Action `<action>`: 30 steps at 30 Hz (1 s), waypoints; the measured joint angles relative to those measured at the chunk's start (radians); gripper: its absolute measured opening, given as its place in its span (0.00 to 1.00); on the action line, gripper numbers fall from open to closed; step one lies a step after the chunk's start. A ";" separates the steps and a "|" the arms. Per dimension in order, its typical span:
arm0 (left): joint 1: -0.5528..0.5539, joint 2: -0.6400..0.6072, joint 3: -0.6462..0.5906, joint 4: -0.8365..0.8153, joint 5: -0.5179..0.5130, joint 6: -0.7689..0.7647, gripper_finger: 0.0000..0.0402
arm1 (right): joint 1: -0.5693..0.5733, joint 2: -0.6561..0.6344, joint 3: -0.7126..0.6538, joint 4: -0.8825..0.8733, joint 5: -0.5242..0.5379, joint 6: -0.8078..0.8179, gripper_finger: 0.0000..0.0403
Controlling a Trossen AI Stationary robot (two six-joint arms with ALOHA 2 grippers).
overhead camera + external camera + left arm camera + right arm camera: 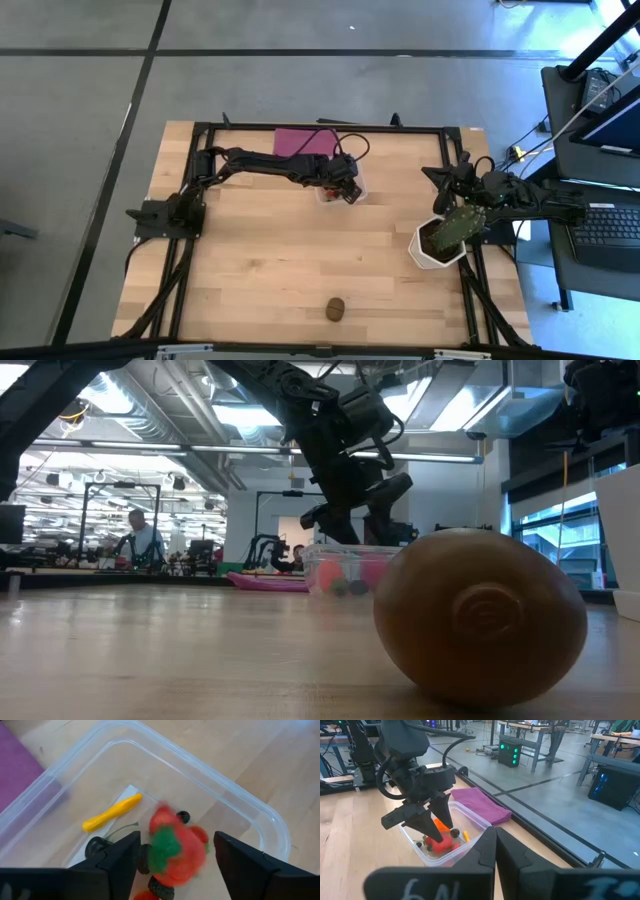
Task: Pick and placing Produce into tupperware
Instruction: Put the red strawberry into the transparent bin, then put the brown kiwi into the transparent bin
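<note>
My left gripper hangs open over the clear square tupperware, which sits on the table near the far edge. A red, green-topped strawberry shows blurred between the fingers, with a gap on each side; the fingers touch nothing. Inside the container lie a yellow banana, red pieces and small dark bits. A brown oval lump rests on the table near its near edge, looming large at the right of the low view. My right gripper waits shut at the table's right side.
A flat purple cloth lies just beyond the tupperware at the far edge. A green cactus-like plant in a white pot stands at the right, under the right arm. Bare wood stretches between the container and the brown lump.
</note>
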 joint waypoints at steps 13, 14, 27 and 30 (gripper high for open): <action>-0.011 -0.101 0.001 0.006 0.154 0.152 0.71 | 0.000 0.000 0.000 0.000 0.000 0.000 0.02; -0.021 -0.125 0.001 -0.003 0.206 0.222 0.70 | 0.000 0.000 0.000 -0.001 0.000 0.000 0.02; -0.312 -0.306 0.002 -0.005 0.389 0.314 0.70 | 0.000 0.000 0.000 0.000 0.000 0.000 0.02; -0.396 -0.306 0.001 -0.031 0.327 0.362 0.70 | 0.000 0.000 0.000 0.000 0.000 0.000 0.02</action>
